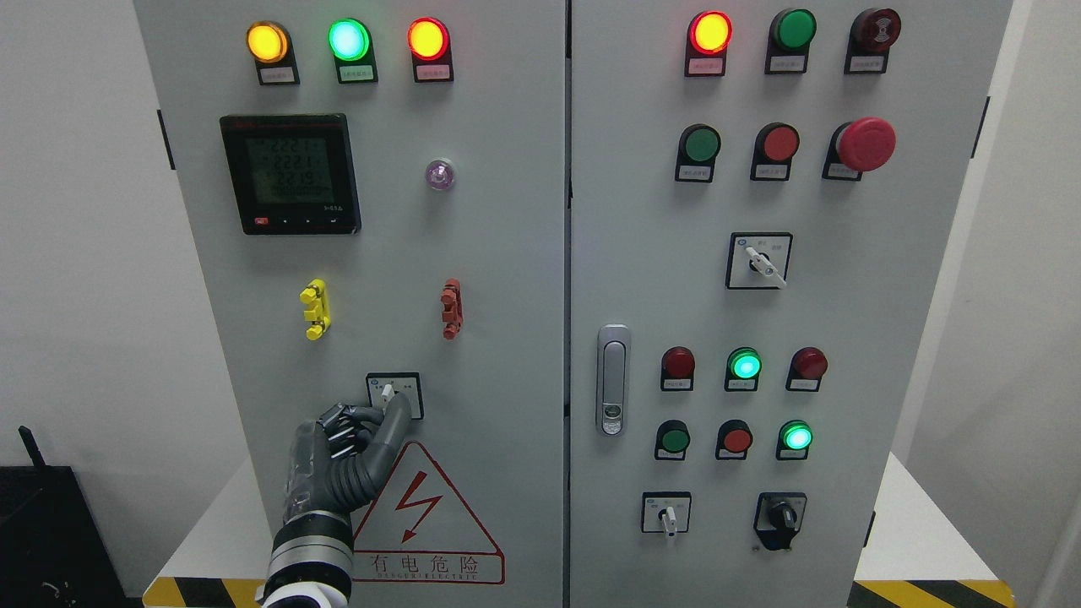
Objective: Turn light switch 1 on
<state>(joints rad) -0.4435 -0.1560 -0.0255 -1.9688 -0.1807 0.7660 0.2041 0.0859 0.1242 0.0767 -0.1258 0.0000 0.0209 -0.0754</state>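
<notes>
While bare panel (498, 321) surrounds it, the left hand (350, 447) pinches the switch (388, 393), fingers hiding its lower edge.

On the left cabinet door (473, 279), low in the frame, a red-bordered warning triangle (420, 507) carries a red lightning bolt; beneath it stand the Chinese characters 有电危险, with a line of smaller Latin letters under them — too small to make out for certain. In the upper left, the black digital meter (290, 173) shows three rows of lit digits on its greenish screen; they look like 222.1, 222.1 and 221.9, though the strokes are faint. The small white tags under the indicator lamps (349, 40) and push buttons (701, 145) on both doors bear print — all of it too fine to read.
</notes>
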